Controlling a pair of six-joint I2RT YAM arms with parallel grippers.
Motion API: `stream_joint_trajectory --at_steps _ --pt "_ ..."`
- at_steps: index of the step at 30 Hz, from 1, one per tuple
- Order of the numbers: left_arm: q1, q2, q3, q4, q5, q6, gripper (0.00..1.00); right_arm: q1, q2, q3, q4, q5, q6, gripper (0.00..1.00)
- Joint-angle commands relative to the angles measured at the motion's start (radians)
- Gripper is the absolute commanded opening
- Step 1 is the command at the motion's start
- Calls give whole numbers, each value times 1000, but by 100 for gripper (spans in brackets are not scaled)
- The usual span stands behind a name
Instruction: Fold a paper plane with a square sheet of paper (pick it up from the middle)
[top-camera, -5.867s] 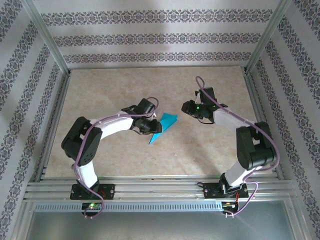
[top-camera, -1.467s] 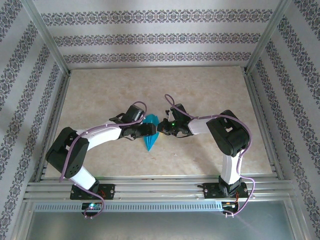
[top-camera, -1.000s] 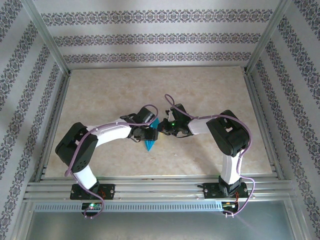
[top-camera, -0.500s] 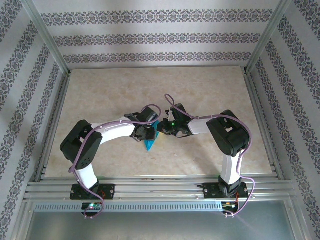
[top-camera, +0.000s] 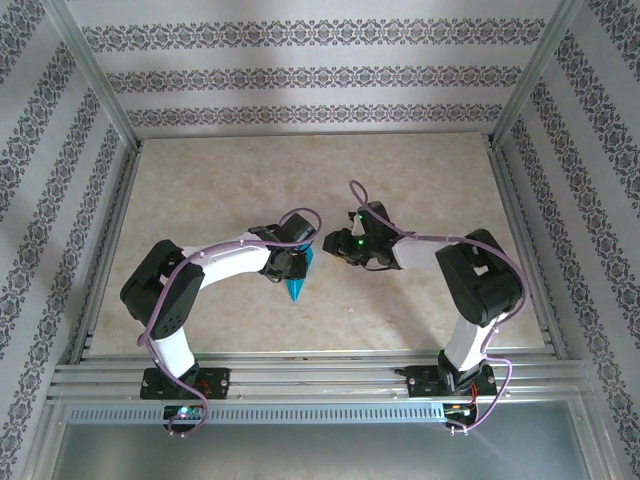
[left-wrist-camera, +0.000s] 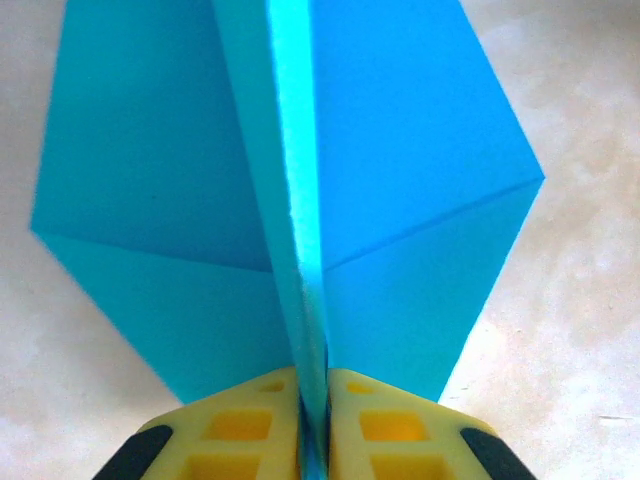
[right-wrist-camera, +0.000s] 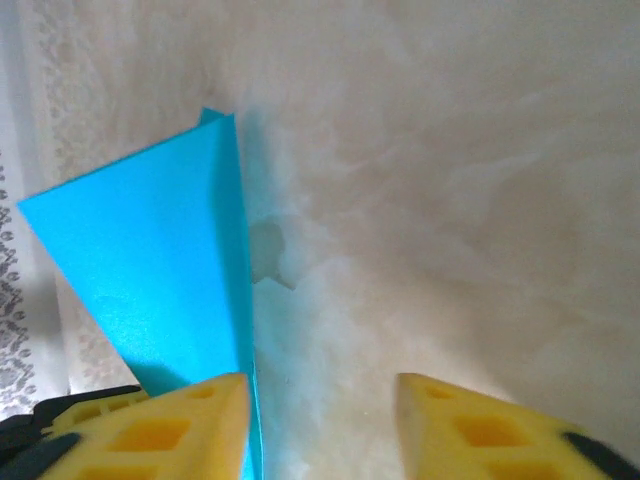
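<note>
Two grippers meet mid-table, and one of them grips the paper plane.
From above, the left gripper (top-camera: 290, 262) is pinched tight on the teal paper plane (top-camera: 297, 286), whose tip points toward 6 o'clock over the table (top-camera: 420, 180). Its wrist view shows the yellow fingers (left-wrist-camera: 240, 430) pressed together on the centre fold, wings spreading toward 10 and 2 o'clock. The right gripper (top-camera: 335, 245), at 2 o'clock from the left one, has its jaws parted around nothing, with the paper just beside one finger at 9 o'clock.
</note>
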Motion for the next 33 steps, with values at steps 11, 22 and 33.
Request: stream_joint_trajectory --at_steps 11,22,33 --pt "1 3 50 -97 -20 62 10 -49 -217 -110 -92 238 -66 62" --pt "1 78 92 -130 -32 0 22 -49 -208 -118 -83 231 -53 62" --pt "-1 112 111 -164 -41 -34 29 -49 -196 -109 -75 221 -45 61"
